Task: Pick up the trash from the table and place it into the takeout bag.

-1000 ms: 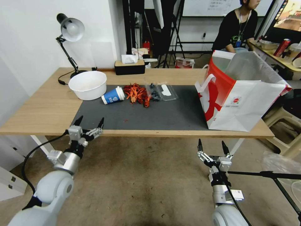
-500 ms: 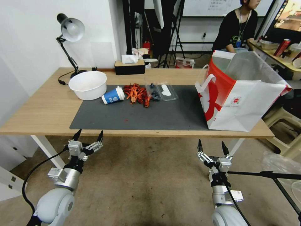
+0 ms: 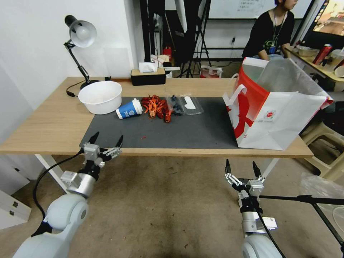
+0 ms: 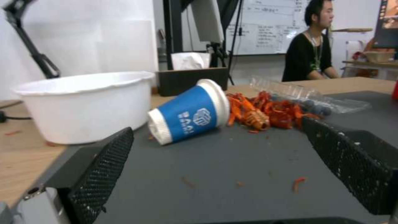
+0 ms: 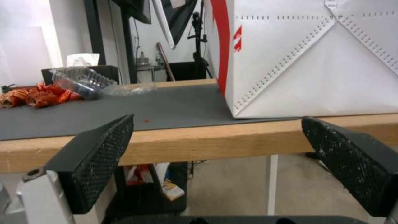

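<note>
On the dark mat [image 3: 179, 130] of the table [image 3: 50, 122] the trash lies in a row. A blue paper cup [image 3: 129, 109] [image 4: 188, 113] with a white lid lies on its side. Beside it are red crayfish shells [image 3: 156, 106] [image 4: 265, 112] and a clear plastic tray [image 3: 183, 104] [image 5: 80, 81] holding dark berries. The takeout bag [image 3: 279, 114] [image 5: 311, 62] stands open at the table's right end. My left gripper [image 3: 107, 138] [image 4: 216, 133] hangs open at the table's front edge, facing the cup. My right gripper [image 3: 240, 163] [image 5: 218, 121] is open below the front edge, near the bag.
A white bowl [image 3: 100, 96] [image 4: 83, 105] stands left of the cup. A desk lamp [image 3: 80, 34] and a tissue box [image 3: 148, 76] are at the back of the table. A black tripod leg [image 3: 315, 200] crosses the floor on the right.
My left gripper has shifted slightly to the right. The right arm has barely moved.
</note>
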